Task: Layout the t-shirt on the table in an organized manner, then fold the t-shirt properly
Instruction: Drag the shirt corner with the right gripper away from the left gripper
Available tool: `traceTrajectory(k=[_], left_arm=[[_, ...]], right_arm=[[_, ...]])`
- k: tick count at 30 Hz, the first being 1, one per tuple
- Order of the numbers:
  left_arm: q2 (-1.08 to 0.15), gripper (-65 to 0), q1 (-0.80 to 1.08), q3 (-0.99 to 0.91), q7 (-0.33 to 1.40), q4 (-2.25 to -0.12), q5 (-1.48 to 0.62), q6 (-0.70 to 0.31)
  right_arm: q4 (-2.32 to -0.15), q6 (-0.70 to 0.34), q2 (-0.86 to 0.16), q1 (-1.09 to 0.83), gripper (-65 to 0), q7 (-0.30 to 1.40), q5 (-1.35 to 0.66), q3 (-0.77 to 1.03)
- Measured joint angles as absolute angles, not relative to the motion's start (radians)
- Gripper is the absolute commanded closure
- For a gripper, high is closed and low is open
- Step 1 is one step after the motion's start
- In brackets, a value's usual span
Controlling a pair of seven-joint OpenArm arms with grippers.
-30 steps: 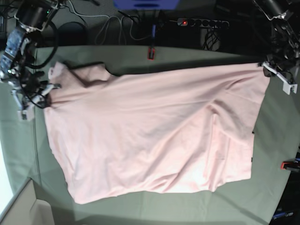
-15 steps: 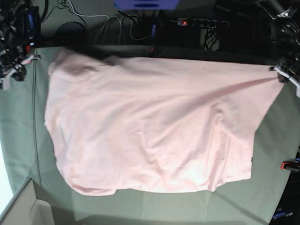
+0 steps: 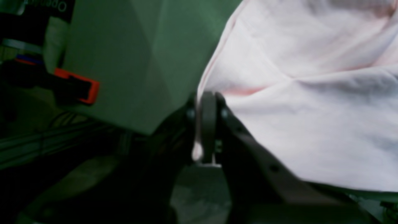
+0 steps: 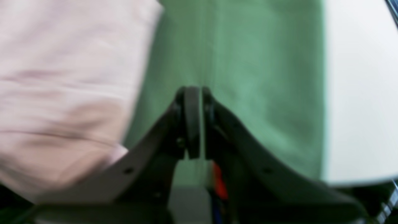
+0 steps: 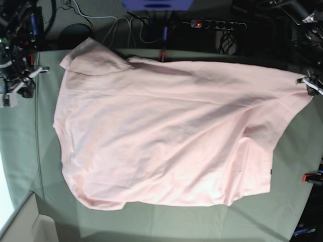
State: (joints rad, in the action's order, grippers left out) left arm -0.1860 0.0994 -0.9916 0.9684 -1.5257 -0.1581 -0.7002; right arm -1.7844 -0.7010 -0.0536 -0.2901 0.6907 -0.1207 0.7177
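Note:
The light pink t-shirt (image 5: 166, 131) lies spread across the grey-green table (image 5: 292, 151), plain side up, with one corner folded over at the far left. My left gripper (image 5: 309, 85) is at the shirt's far right corner. In the left wrist view the left gripper (image 3: 206, 102) is shut on the t-shirt's (image 3: 311, 93) edge, with fabric pinched between the jaws. My right gripper (image 5: 25, 80) hangs left of the shirt, apart from it. In the blurred right wrist view the right gripper (image 4: 201, 93) shows a thin slit between its jaws, with nothing in it; the t-shirt (image 4: 62, 77) lies to its left.
A red clamp (image 5: 310, 177) sits on the table's right edge, and an orange one (image 3: 77, 85) shows in the left wrist view. A power strip (image 5: 217, 23) and cables lie behind the table. A pale box (image 5: 25, 222) stands at the near left corner.
My right gripper has let go of the shirt's left corner and drawn away to the left. The shirt has been pulled toward the far edge and lies flatter. The left gripper kept its hold.

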Motion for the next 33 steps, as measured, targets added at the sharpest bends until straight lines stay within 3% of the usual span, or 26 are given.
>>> traceTrajectory(k=[3, 6, 15, 31, 33], left_arm=[[-0.173, -0.4, 0.103, -0.991, 0.968, -1.525, -0.158, -0.7], [-0.174, -0.4, 0.105, -0.991, 0.969, -1.525, -0.161, -0.7], [-0.175, -0.4, 0.102, -0.991, 0.968, -1.525, -0.158, -0.7], [-0.175, -0.4, 0.1, -0.99, 0.968, -1.525, -0.157, -0.7], [-0.174, -0.4, 0.099, -0.99, 0.968, -1.525, -0.157, -0.7]], right_arm=[[-1.75, -0.702, -0.034, -0.274, -22.2, 0.781, -0.111, 0.697], [-1.732, -0.702, -0.018, -0.25, -28.0, 0.835, -0.111, 0.699], [-1.701, -0.702, 0.073, -0.263, -28.8, 0.908, -0.114, 0.693], [-1.608, -0.699, 0.075, -0.258, -28.1, 0.908, -0.113, 0.57], [-1.608, -0.699, 0.075, -0.258, -25.4, 0.908, -0.113, 0.568]])
